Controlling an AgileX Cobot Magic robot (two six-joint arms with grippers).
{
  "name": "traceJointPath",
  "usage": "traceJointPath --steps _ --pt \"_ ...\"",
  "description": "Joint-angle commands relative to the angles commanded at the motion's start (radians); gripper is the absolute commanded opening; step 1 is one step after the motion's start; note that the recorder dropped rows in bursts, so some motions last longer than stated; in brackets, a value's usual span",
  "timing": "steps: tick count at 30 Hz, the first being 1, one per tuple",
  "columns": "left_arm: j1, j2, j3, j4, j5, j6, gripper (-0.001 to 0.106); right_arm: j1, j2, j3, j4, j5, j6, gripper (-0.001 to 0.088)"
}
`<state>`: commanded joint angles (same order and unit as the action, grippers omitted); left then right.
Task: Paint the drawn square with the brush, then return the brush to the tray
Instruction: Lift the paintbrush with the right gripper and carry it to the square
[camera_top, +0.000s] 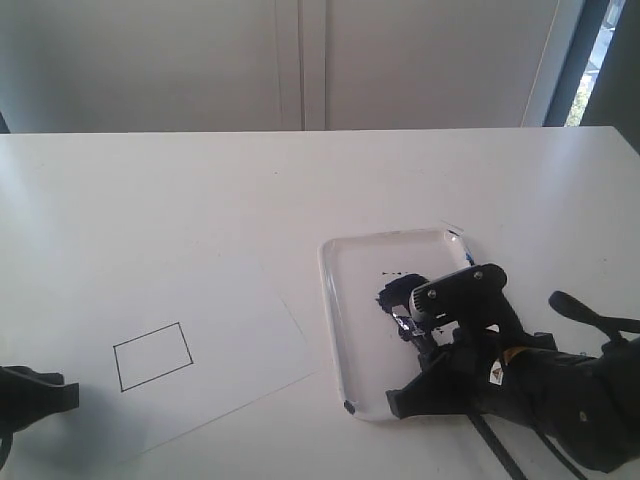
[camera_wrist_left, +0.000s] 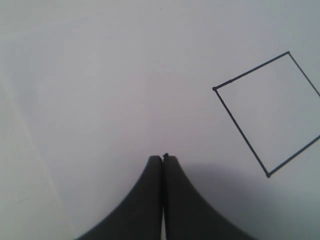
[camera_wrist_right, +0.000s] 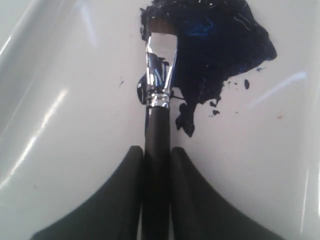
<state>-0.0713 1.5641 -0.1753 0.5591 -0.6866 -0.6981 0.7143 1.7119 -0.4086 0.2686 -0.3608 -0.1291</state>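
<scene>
The drawn square (camera_top: 152, 355) is a blank black outline on the paper sheet (camera_top: 240, 320), and it also shows in the left wrist view (camera_wrist_left: 267, 112). My right gripper (camera_wrist_right: 157, 150) is shut on the brush (camera_wrist_right: 157, 130), whose black handle runs between the jaws. The silver ferrule and bristles (camera_wrist_right: 161, 50) touch the dark blue paint blot (camera_wrist_right: 220, 45) in the tray (camera_wrist_right: 60, 90). In the exterior view the right gripper (camera_top: 405, 325) hangs over the tray (camera_top: 345, 300), hiding the middle of the brush. My left gripper (camera_wrist_left: 163, 158) is shut and empty over the paper, beside the square.
The white table (camera_top: 150, 190) stretches back to a wall with pale panels. The left arm (camera_top: 30, 395) sits at the front left edge. A black cable (camera_top: 500, 445) trails from the right arm near the front edge.
</scene>
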Motion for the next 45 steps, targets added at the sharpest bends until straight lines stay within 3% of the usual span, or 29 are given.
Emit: traceJointPath --steps 10,19,37,45 --pt "0.000 0.000 0.000 0.000 0.000 0.002 0.000 0.002 -0.251 -0.008 0.000 0.003 0.001 0.0000" --pt "0.000 0.000 0.000 0.000 -0.004 0.002 0.000 0.039 -0.260 -0.152 -0.020 0.154 0.001 0.0000" --pt "0.000 0.000 0.000 0.014 -0.026 0.047 0.000 0.250 0.097 -0.504 -0.020 0.265 -0.006 0.0000" --pt "0.000 0.000 -0.005 0.050 -0.106 0.047 0.000 0.299 0.221 -0.654 -0.039 0.385 -0.006 0.0000"
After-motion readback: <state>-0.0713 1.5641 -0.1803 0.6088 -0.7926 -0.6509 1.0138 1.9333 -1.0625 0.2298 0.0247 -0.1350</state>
